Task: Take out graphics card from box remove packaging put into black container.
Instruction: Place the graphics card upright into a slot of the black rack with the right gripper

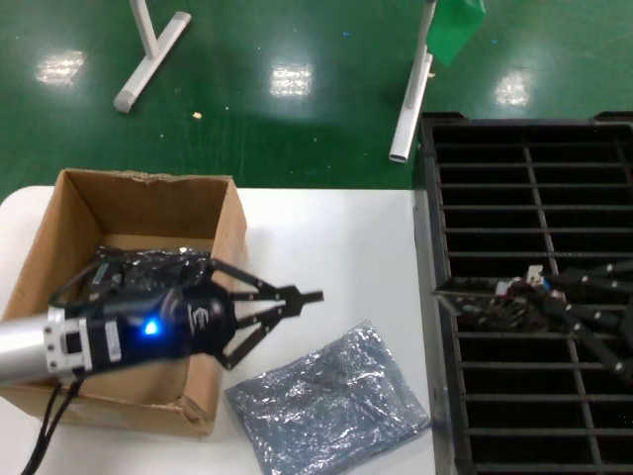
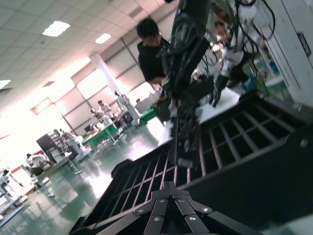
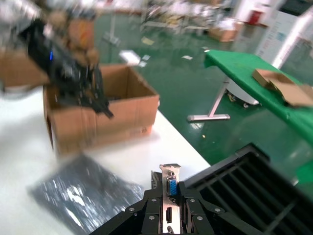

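Right gripper (image 1: 514, 297): I see its fingers clamped on the small dark graphics card (image 3: 171, 188), held over the slots of the large black plastic crate (image 1: 534, 188).
Left gripper (image 1: 309, 296): its fingers pinched together on nothing, poised just past the right wall of the brown corrugated cardboard box (image 1: 229, 233).
Packaging: the crinkly silver-grey anti-static bag (image 1: 331, 401) lies flat on the white table (image 1: 326, 237), just below the left gripper, between box and crate.
Box contents: another shiny bag (image 1: 158, 262) behind the left gripper.
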